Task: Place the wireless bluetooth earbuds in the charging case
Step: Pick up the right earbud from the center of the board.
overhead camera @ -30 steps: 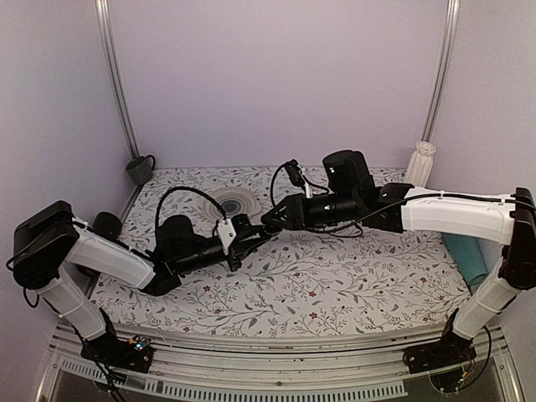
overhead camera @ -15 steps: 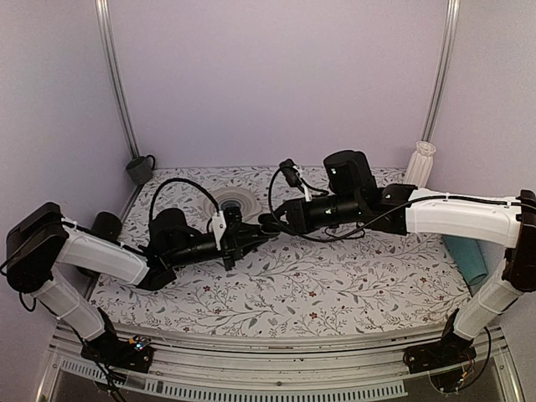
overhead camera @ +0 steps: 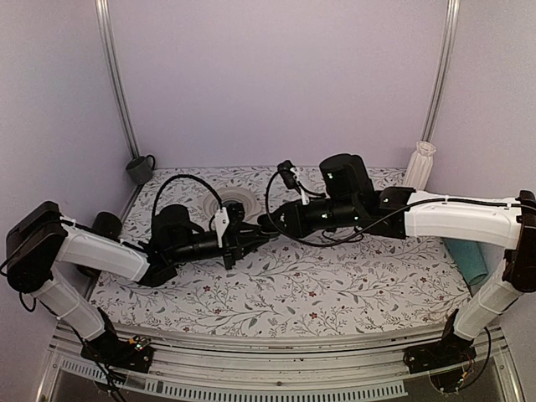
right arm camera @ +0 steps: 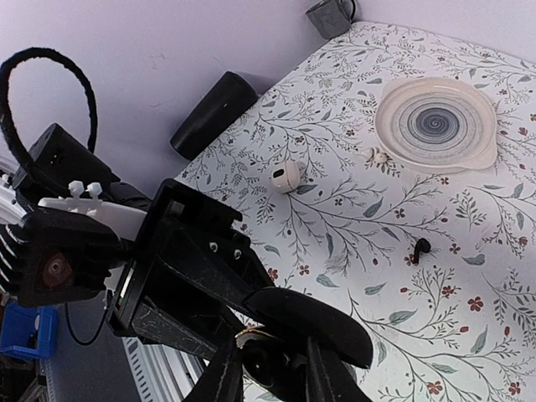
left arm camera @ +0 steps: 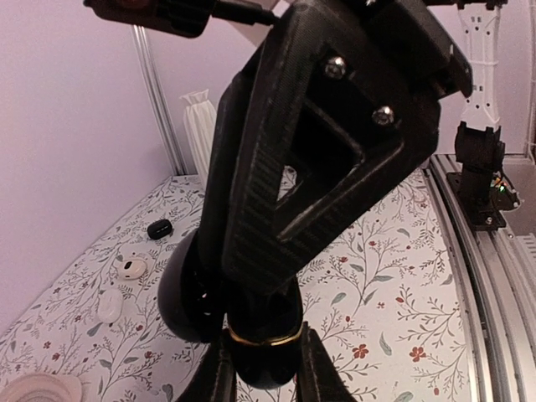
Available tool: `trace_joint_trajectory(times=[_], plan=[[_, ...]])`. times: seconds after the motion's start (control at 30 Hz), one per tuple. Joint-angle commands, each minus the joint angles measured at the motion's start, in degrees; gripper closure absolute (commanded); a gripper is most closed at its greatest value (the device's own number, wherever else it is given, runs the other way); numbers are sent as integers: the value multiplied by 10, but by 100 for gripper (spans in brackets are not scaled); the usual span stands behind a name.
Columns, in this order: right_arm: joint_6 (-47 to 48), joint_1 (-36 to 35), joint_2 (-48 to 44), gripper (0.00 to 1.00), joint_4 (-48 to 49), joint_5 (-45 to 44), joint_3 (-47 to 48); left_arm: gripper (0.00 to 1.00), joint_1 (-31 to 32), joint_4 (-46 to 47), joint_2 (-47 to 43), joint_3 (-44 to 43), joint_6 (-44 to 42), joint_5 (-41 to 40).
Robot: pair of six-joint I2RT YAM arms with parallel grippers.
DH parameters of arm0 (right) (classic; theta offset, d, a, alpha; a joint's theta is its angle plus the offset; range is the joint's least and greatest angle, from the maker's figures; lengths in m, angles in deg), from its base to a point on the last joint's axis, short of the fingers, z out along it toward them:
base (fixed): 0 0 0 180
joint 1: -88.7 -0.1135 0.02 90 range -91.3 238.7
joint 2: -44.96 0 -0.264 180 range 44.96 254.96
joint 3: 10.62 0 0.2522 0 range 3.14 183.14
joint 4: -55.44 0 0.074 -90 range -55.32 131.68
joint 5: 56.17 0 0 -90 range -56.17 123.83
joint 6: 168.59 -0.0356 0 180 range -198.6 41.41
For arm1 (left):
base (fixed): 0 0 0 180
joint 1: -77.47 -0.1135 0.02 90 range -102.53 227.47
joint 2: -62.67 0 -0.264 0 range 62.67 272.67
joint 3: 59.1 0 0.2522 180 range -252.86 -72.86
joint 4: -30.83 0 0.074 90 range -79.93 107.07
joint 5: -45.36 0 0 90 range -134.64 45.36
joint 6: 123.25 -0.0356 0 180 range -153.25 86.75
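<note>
My left gripper point(overhead camera: 249, 239) is shut on the black charging case point(left arm camera: 266, 356), held above the table with its gold-rimmed opening up and its lid point(left arm camera: 186, 295) swung open to the left. My right gripper point(overhead camera: 270, 223) meets it from the right, its fingers point(left arm camera: 318, 167) reaching down into the case. In the right wrist view its jaws point(right arm camera: 275, 368) stand close around a small dark earbud right over the case's gold rim point(right arm camera: 251, 333). A second black earbud point(right arm camera: 421, 249) lies on the floral cloth.
A white plate point(overhead camera: 248, 198) lies behind the grippers, with white earbuds point(right arm camera: 373, 155) at its rim. White oval cases point(left arm camera: 130, 268) and a small black lump point(left arm camera: 159, 228) lie on the cloth. A black cylinder point(overhead camera: 106, 224), grey mug point(overhead camera: 140, 169), white vase point(overhead camera: 420, 163) and teal roll point(overhead camera: 469, 255) stand around the edges.
The left gripper has only turned a little with the case. The right gripper has barely moved at the case, and the two still meet.
</note>
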Motion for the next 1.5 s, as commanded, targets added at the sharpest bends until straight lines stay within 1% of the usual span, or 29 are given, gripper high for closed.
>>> trace_joint_trajectory(times=[0.0,0.17,0.27,0.37,0.5,0.6,0.7,0.8,0.93,1.1,1.47], plan=[[21,-39,1,74,69,23,7,100,11,-36,0,-20,10,31],[16,-42,17,70,52,11,21,100,12,-50,-1,-28,6,3],[-4,-41,27,68,32,-13,37,100,11,-54,-2,-29,4,-28],[-40,-42,36,70,2,-38,60,100,11,-52,-3,-26,-1,-46],[-95,-42,30,74,-8,-47,71,100,12,-38,-4,-17,-4,-60],[-128,-41,18,74,-16,-57,71,100,12,-34,-7,-11,-5,-69],[-164,-37,11,70,-32,-63,75,100,12,-25,-13,-3,-5,-84],[-199,-36,6,69,-42,-64,78,100,13,-19,-18,2,-11,-95],[-235,-29,-11,63,-38,-73,64,100,13,-18,-19,4,-15,-95],[-250,-18,-33,61,-36,-76,52,100,13,-16,-19,5,-15,-91],[-244,-18,-20,66,-95,-88,67,100,14,-16,-19,-1,-15,-96]])
